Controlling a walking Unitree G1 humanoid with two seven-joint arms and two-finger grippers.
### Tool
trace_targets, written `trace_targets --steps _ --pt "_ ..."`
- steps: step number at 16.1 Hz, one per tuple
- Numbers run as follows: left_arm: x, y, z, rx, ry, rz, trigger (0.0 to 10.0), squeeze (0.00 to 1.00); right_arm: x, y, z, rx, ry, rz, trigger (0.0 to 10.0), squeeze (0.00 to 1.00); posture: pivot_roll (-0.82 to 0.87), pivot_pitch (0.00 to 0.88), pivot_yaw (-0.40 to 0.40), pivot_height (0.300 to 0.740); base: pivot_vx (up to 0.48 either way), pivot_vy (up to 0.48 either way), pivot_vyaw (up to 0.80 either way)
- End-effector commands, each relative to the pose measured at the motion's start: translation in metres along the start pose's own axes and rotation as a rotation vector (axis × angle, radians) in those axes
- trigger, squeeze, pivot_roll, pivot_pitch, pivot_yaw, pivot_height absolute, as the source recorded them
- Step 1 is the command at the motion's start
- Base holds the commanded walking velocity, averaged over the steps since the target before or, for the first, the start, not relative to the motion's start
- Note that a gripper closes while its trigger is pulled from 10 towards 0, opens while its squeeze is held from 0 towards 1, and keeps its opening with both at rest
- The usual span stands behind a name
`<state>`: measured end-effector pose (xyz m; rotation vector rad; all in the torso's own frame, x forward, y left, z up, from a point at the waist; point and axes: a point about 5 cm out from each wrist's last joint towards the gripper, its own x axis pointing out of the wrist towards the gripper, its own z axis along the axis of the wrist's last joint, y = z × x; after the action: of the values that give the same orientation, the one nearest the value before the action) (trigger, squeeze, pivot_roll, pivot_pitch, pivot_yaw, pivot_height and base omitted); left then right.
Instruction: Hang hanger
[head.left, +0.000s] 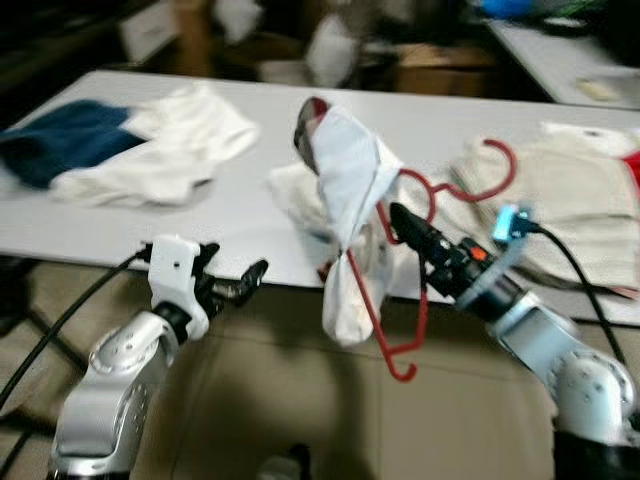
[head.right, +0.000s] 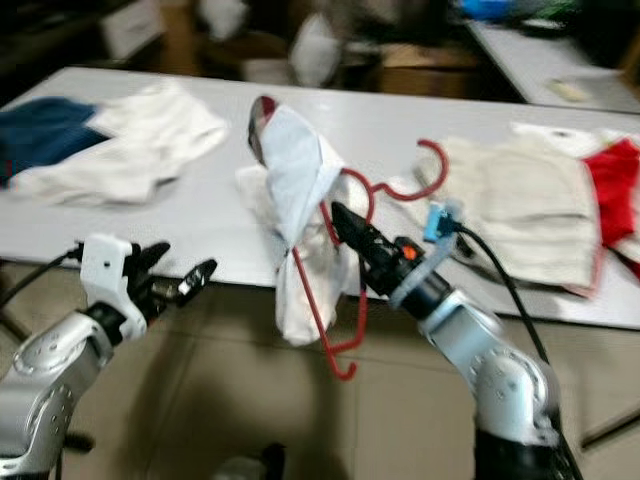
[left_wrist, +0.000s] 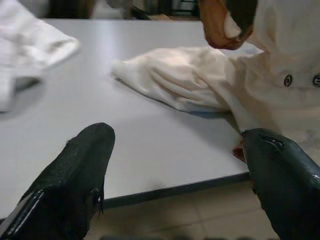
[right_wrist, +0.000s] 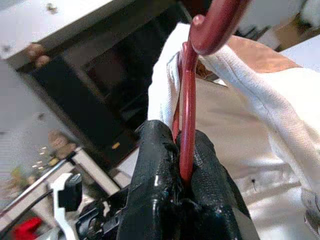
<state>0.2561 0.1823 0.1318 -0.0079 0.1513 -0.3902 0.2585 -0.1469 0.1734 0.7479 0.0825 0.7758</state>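
Left hand (head.left: 238, 287) hovers released, fingers apart, just off the near edge of the grey bench (head.left: 240, 215). At centre a red hanger (head.left: 385, 300) with a white shirt (head.left: 345, 190) draped on it hangs in the air in front of the bench's front edge. Right hand (right_wrist: 182, 172) is clenched on the hanger's rod

A long pale grey surface (head.left: 240, 215) is seen spanning a beige tiled floor (head.left: 300, 400), with a second grey table (head.left: 560, 60) at far right and blurred brown boxes (head.left: 440, 65) against a dark backdrop.
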Motion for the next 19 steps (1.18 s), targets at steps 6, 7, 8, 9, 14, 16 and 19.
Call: trace_targets --steps 6,7,8,9,14,16,19 --pt "0.004 -0.004 0.002 0.042 -0.010 -0.028 10.0 0.50 -0.019 0.011 0.004 -0.049 -0.012 0.069 10.0 0.00 -0.01 0.000 0.028 0.740 0.000 0.000 0.73" --pt "0.002 -0.002 0.002 0.033 -0.010 -0.013 10.0 0.50 -0.020 0.013 0.004 -0.043 -0.013 0.083 10.0 0.00 -0.01 0.000 0.031 0.740 0.000 0.000 0.73" --pt "0.001 -0.003 0.000 0.037 -0.005 -0.013 10.0 0.50 -0.023 0.015 0.003 -0.047 -0.003 0.109 10.0 0.00 0.00 0.000 0.034 0.740 0.000 0.000 0.73" --pt "0.002 -0.005 -0.001 0.044 -0.002 -0.027 10.0 0.50 -0.026 0.017 0.002 -0.051 0.002 0.133 10.0 0.00 0.00 0.000 0.036 0.740 0.000 0.000 0.73" --pt "0.005 0.002 0.004 0.036 -0.028 -0.005 10.0 0.50 -0.031 0.027 0.001 -0.049 0.013 0.211 10.0 0.00 -0.01 0.000 0.038 0.740 0.000 0.000 0.73" --pt "0.008 -0.008 0.002 0.025 -0.031 -0.056 10.0 0.50 -0.039 0.028 -0.001 -0.046 0.003 0.216 10.0 0.00 -0.02 0.000 0.046 0.740 0.000 0.000 0.73" --pt "0.012 -0.001 0.007 0.026 -0.060 -0.016 10.0 0.50 -0.038 0.029 -0.003 -0.038 0.030 0.223 10.0 0.00 -0.04 0.000 0.033 0.740 0.000 0.000 0.73"
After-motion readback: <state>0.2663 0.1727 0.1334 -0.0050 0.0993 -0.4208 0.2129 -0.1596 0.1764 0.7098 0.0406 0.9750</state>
